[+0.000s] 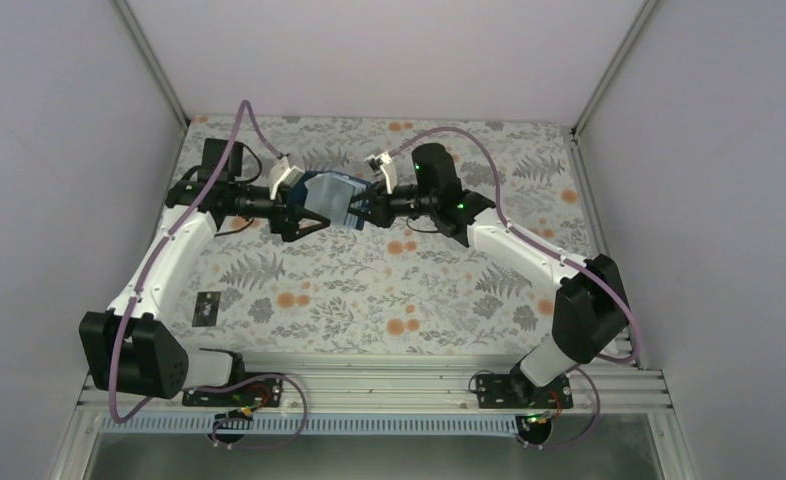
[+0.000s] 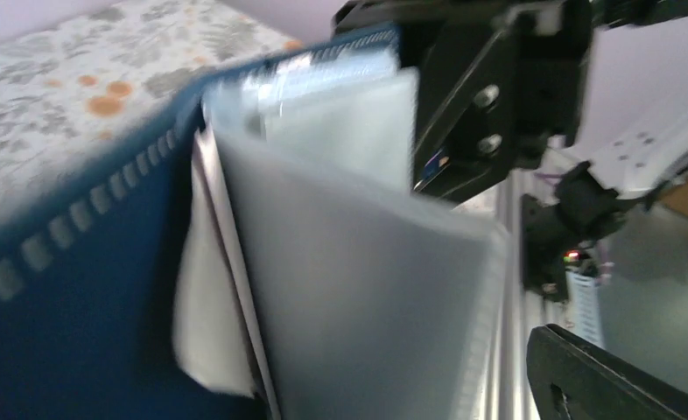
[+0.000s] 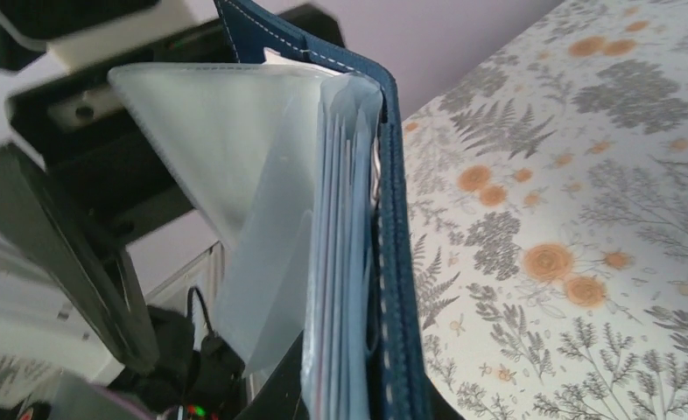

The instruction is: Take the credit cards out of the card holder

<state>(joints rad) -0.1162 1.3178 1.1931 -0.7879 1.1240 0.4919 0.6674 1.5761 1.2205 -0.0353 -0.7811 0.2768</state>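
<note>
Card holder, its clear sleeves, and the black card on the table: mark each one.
card holder (image 3: 400,262): right wrist view, on its navy stitched cover.
clear sleeves (image 2: 358,289): left wrist view, on the front sleeve's face.
black card (image 1: 205,308): top view, on the card's middle.

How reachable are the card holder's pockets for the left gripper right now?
Probably yes: the left gripper is open beside the card holder, the right gripper holds it up, pockets fanned, nothing between.
</note>
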